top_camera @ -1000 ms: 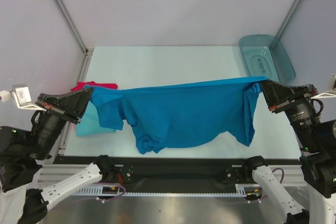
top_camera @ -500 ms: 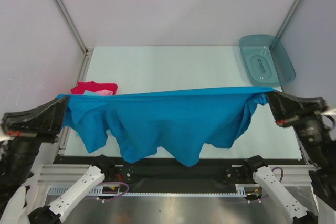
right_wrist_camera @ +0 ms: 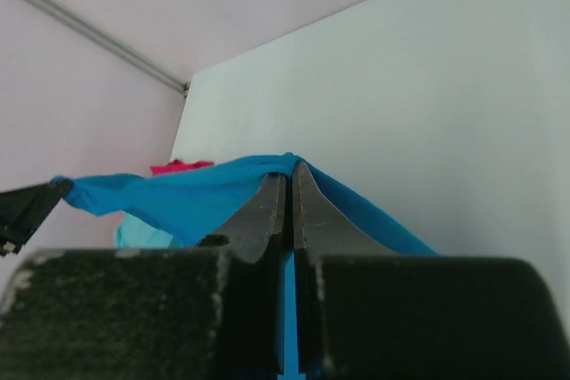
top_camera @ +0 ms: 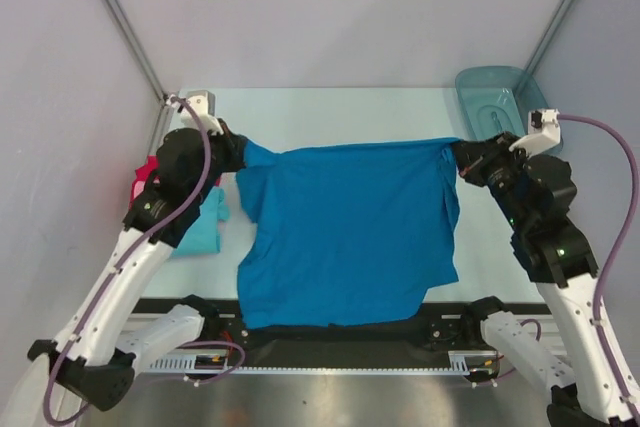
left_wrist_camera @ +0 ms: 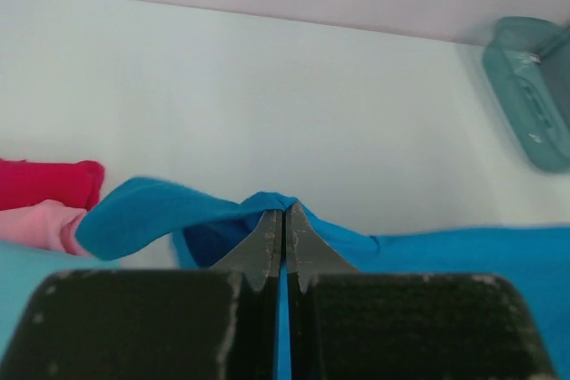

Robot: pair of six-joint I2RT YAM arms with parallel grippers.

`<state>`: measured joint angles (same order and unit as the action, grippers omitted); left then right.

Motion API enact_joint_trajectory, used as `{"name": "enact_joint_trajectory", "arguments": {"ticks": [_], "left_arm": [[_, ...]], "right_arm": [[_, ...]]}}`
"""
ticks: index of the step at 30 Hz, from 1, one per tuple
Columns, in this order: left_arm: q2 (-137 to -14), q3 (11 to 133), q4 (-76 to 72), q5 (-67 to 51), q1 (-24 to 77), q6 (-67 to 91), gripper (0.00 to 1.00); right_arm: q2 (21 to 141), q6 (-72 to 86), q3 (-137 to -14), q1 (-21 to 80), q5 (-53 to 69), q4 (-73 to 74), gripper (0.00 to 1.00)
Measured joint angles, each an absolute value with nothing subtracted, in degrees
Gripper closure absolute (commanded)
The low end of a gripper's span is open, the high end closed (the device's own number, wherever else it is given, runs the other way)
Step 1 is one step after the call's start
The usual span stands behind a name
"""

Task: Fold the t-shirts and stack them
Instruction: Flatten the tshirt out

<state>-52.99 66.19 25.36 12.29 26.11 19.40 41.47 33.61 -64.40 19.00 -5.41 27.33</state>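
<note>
Pale table [top_camera: 330, 112], white walls all round. My left gripper [top_camera: 241, 154] is pinched tight on one top corner of the blue t-shirt [top_camera: 345, 232]. My right gripper [top_camera: 457, 155] is clamped on the other corner, just beside the teal tray [top_camera: 510, 112]. The shirt's top edge is pulled taut between them. The turquoise t-shirt [top_camera: 203, 232] and red t-shirt [top_camera: 144, 169] lie well away from the tray, past my left gripper.

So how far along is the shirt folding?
Done: the turquoise t-shirt, pink t-shirt and red t-shirt, folded and stacked at the left edge. In hand: the blue t-shirt, pinched at its far corners by the left gripper and right gripper, both shut, spread across the table, hem over the near edge. Left: fold it, then put it on the stack at the left edge.
</note>
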Motion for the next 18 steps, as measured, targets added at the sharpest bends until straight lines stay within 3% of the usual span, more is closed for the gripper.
{"name": "enact_joint_trajectory", "arguments": {"ticks": [7,18], "left_arm": [[-64.1,66.22,19.14,10.52,17.28,19.38,1.0],[-95.77,83.64,16.62,10.35,15.94,18.79,1.0]], "right_arm": [[53.43,35.68,-61.06,8.12,1.91,17.12,1.0],[89.58,42.44,-63.33,3.97,6.74,0.47,1.0]]}}
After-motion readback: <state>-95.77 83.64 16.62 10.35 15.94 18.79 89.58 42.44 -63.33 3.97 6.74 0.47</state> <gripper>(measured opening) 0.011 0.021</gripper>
